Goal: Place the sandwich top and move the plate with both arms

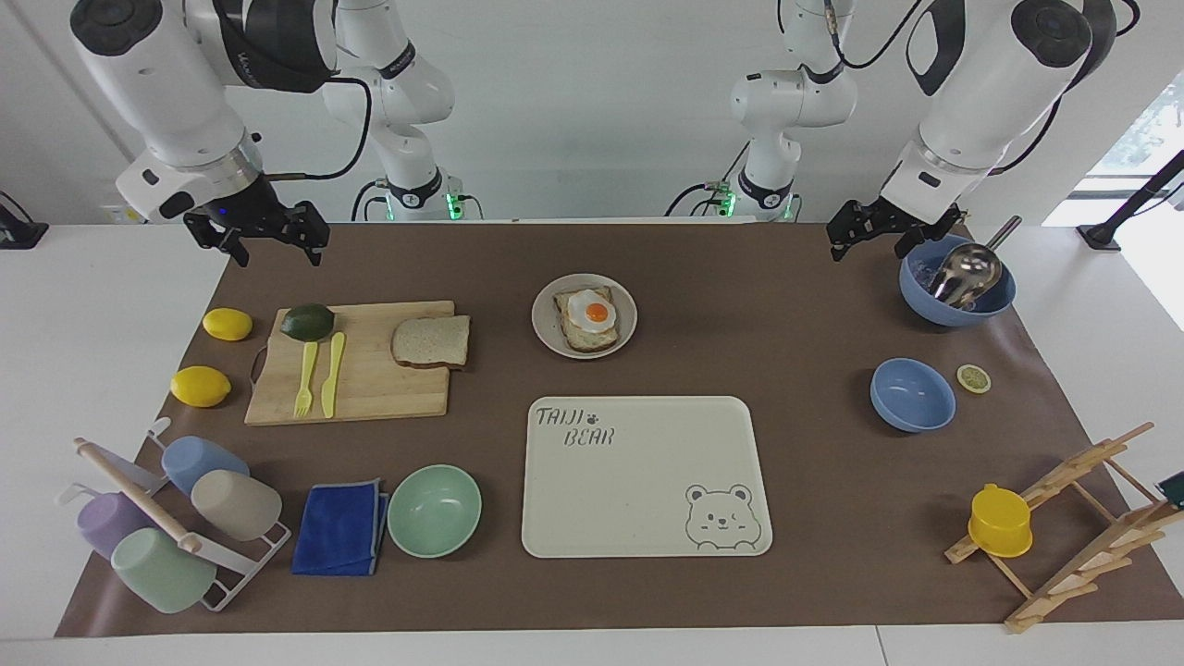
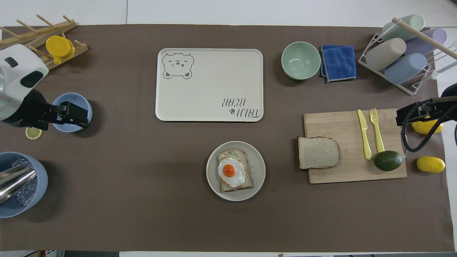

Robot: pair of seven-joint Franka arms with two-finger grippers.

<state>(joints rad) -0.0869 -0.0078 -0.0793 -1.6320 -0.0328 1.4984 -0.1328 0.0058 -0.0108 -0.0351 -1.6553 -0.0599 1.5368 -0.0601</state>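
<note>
You are looking at a worktop (image 1: 795, 518) covered by a brown mat, with two white robot arms at the top of the facing view.

The plate (image 1: 546, 335) sits in the upper middle of that view, just above the cream bear-printed tray (image 1: 638, 476). On the plate lies a toast slice with a fried egg (image 1: 589, 316). The sandwich top (image 1: 431, 341), a plain brown bread slice, is not on the plate. It rests flat on the corner of a wooden cutting board (image 1: 370, 388) at centre left of the facing view, its edge hanging slightly over the board's rim toward the plate. A yellow fork (image 1: 304, 378), a yellow knife (image 1: 332, 374) and an avocado (image 1: 307, 321) share that board, and two lemons (image 1: 227, 324) lie just off its outer end.

The right gripper (image 1: 277, 245) hangs in the upper left of the facing view, over the mat's top edge above the lemons. Its fingers stand wide apart and hold nothing. The left gripper (image 1: 874, 236) hangs in the upper right of that view, beside a blue bowl holding a metal scoop (image 1: 962, 282). Its fingers are also spread, with nothing between them.

In the overhead view the left gripper (image 2: 76, 114) covers a smaller blue bowl (image 2: 73, 103) at the left edge, and the right gripper (image 2: 414, 112) shows at the right edge, by the board's end.
</note>
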